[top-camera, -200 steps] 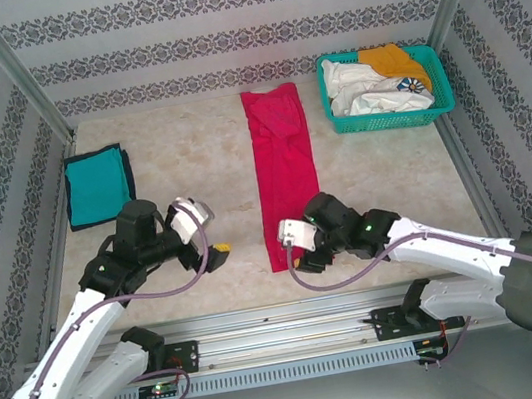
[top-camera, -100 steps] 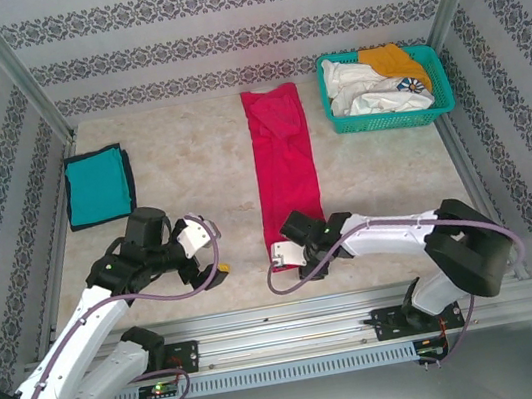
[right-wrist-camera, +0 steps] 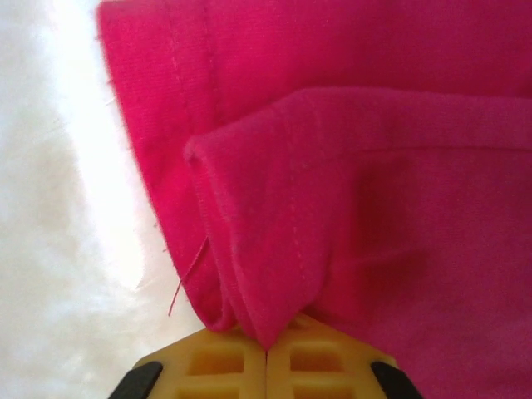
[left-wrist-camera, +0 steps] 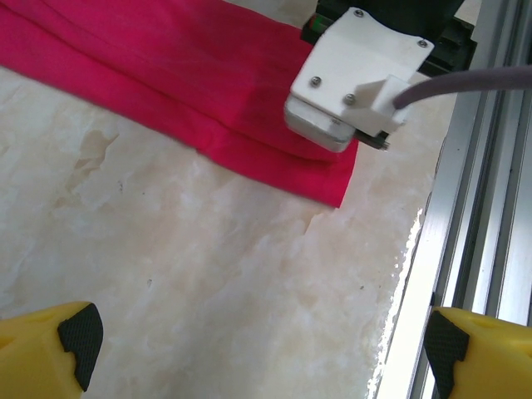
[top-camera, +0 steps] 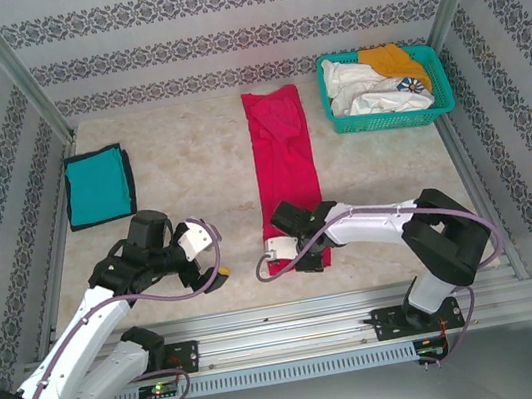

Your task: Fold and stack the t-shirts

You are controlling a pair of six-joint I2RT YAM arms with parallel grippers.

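Item one, right end effector [right-wrist-camera: 266, 353]: a second ago its jaws stood apart above the near end of the pink-red t-shirt [top-camera: 283, 156]. Now I see them together, pinching a bunched fold of that shirt's near hem. From the top camera the arm has also dropped low to get there. Item two, pink-red t-shirt: unchanged in lay, a long narrow strip on the surface [top-camera: 191, 171] running straight away from the clamped end effector. I judge the grasp made and the lengthwise fold ready to begin by carrying the hem toward the far end. Item three, left end effector [left-wrist-camera: 258, 341]: jaws wide apart as before, holding nothing, hovering over bare surface just left of the right one; it has shifted slightly nearer the rail. Item four, teal t-shirt [top-camera: 97, 186]: folded, well beyond and left of the left end effector, untouched. Item five, basket [top-camera: 390, 121]: far beyond the right end effector, holding white [top-camera: 360, 88] and orange [top-camera: 391, 60] shirts, not yet folded.
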